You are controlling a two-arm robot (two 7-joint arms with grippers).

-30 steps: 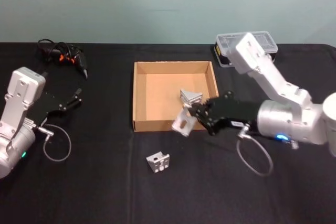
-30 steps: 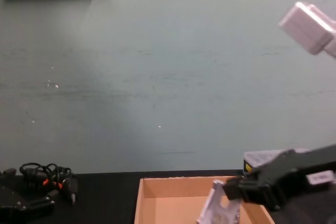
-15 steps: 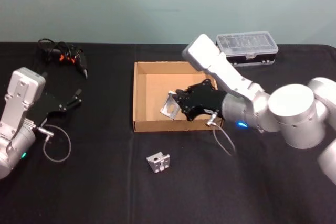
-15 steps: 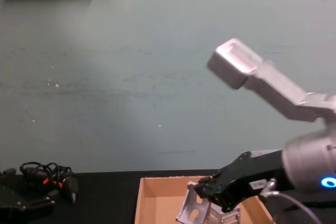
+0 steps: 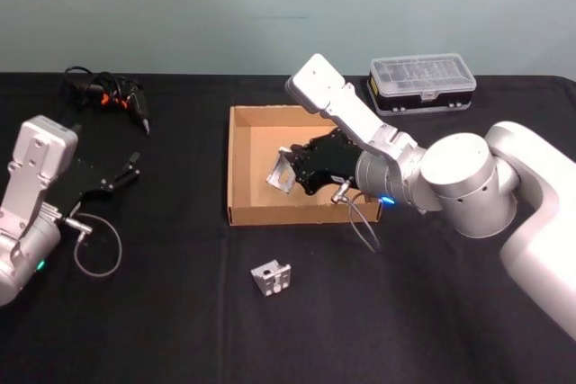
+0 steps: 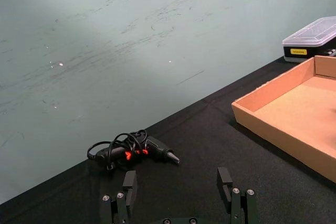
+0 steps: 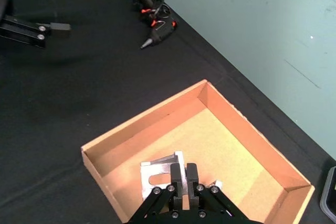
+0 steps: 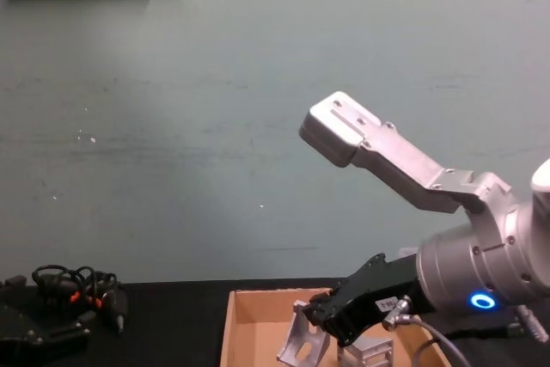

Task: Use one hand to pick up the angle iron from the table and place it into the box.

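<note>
My right gripper (image 5: 290,174) is shut on a silver angle iron (image 5: 279,171) and holds it tilted, low over the left-middle of the tan box (image 5: 288,214). In the right wrist view the angle iron (image 7: 159,174) sits between the shut fingertips, above the box floor (image 7: 236,145). From the chest, the held angle iron (image 8: 302,346) hangs inside the box (image 8: 258,322), next to a second angle iron (image 8: 368,352) lying there. Another angle iron (image 5: 271,277) lies on the black table (image 5: 180,312) in front of the box. My left gripper (image 5: 129,168) is parked open at the far left.
A clear-lidded plastic case (image 5: 421,81) stands behind the box to the right. A black tool with cables and orange marks (image 5: 108,94) lies at the back left. A loose grey cable loop (image 5: 97,245) hangs by the left arm. My right arm reaches across the box's right side.
My right gripper has carried the angle iron leftward, from the box's front right edge to over the box's interior. The left arm has not moved.
</note>
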